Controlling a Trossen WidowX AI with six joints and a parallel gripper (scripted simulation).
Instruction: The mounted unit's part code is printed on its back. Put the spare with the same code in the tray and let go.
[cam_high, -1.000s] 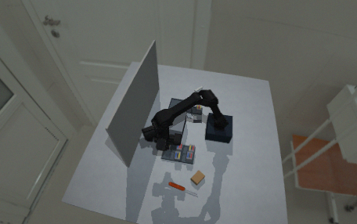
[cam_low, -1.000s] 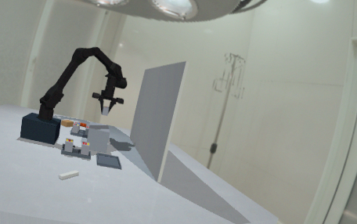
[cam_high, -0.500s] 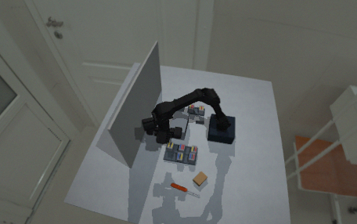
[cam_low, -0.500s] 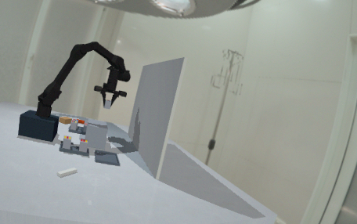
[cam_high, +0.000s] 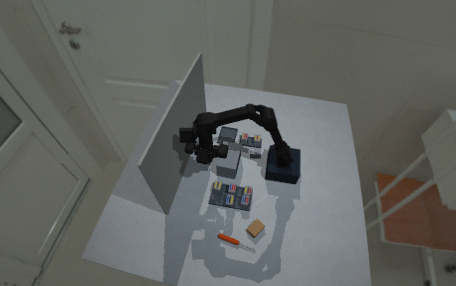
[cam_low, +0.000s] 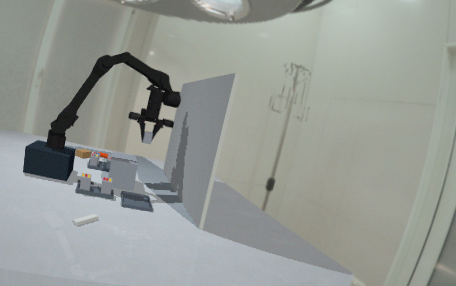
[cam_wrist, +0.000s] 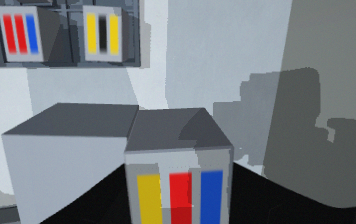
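One striped block is gripped in the pincer, held high; travelling too low toward the tray, it could clip the grey box and twist loose.

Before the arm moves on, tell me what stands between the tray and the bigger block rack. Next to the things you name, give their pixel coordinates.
A grey box (cam_high: 227, 168) (cam_low: 123, 175) (cam_wrist: 65, 175) stands between the tray (cam_high: 228, 133) (cam_low: 136, 201) and the bigger block rack (cam_high: 215, 201) (cam_low: 94, 166) (cam_wrist: 131, 37), as the top view shows.

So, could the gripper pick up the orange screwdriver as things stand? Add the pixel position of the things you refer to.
Probably not: the gripper (cam_high: 204, 158) (cam_low: 148, 139) (cam_wrist: 174, 164) is shut on a striped block (cam_low: 147, 136) (cam_wrist: 180, 197), though nothing seems to stand over the orange screwdriver (cam_high: 228, 239) (cam_low: 103, 155).
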